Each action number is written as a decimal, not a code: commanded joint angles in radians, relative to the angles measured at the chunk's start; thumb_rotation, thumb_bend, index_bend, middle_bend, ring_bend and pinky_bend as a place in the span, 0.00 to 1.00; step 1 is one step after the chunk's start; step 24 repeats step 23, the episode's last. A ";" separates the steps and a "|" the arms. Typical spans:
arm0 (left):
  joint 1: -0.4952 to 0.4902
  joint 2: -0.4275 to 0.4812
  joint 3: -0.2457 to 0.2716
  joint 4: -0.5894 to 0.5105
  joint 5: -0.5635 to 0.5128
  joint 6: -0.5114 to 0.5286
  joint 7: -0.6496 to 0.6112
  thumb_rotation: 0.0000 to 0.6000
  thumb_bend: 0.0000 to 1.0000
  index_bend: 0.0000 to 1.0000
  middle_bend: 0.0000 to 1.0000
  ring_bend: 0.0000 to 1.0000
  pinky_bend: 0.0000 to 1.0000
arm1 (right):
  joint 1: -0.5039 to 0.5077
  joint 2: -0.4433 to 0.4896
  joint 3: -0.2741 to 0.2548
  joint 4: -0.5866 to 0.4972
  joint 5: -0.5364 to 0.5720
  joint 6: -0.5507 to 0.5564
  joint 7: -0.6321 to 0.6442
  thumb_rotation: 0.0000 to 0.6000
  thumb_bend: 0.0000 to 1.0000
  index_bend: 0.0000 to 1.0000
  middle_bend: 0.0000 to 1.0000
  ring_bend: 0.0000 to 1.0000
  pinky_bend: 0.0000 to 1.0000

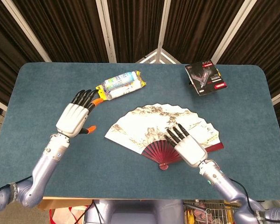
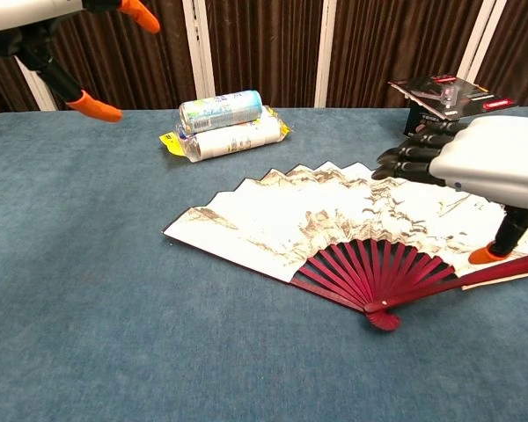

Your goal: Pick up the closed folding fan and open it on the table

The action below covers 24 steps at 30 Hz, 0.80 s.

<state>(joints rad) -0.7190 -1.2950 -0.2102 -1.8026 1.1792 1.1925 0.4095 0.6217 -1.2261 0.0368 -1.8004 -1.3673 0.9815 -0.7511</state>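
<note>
On the blue table [image 1: 46, 84], the folding fan [image 1: 154, 122] lies spread wide open, near the middle and a bit toward 4 o'clock. Its paper part is white with a gray mountain picture. Its ribs are dark red and meet at a little round pin at the 6 o'clock end of the fan. In the chest view the fan [image 2: 317, 215] lies flat on the cloth, and one red outer stick points toward 3 o'clock.

Over the fan's 4 o'clock side is the right hand [image 1: 189, 145]. Its black fingers [image 1: 176, 134] are straight and a little apart, pointing toward 11 o'clock. It is not gripping anything. In the chest view the right hand [image 2: 484, 163] floats over the paper, and its orange thumb tip comes down close to the red outer stick. I cannot tell if it touches.

Off at 9 o'clock from the fan is the left hand [image 1: 73, 117]. It is well apart from the fan. Its fingers are spread and it holds nothing. The chest view shows only part of it, with its orange tips, at the top corner.

Up at 11 o'clock from the fan lies a snack pack [image 1: 123, 88] with a small can [image 1: 117, 81] on top. Far at 1 o'clock sits a black and red packet [image 1: 205, 78].
</note>
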 commanded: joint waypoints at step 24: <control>0.511 0.291 0.320 -0.095 0.313 0.389 -0.281 1.00 0.06 0.06 0.00 0.00 0.00 | -0.422 0.075 -0.039 -0.036 -0.016 0.516 0.514 1.00 0.05 0.00 0.00 0.00 0.00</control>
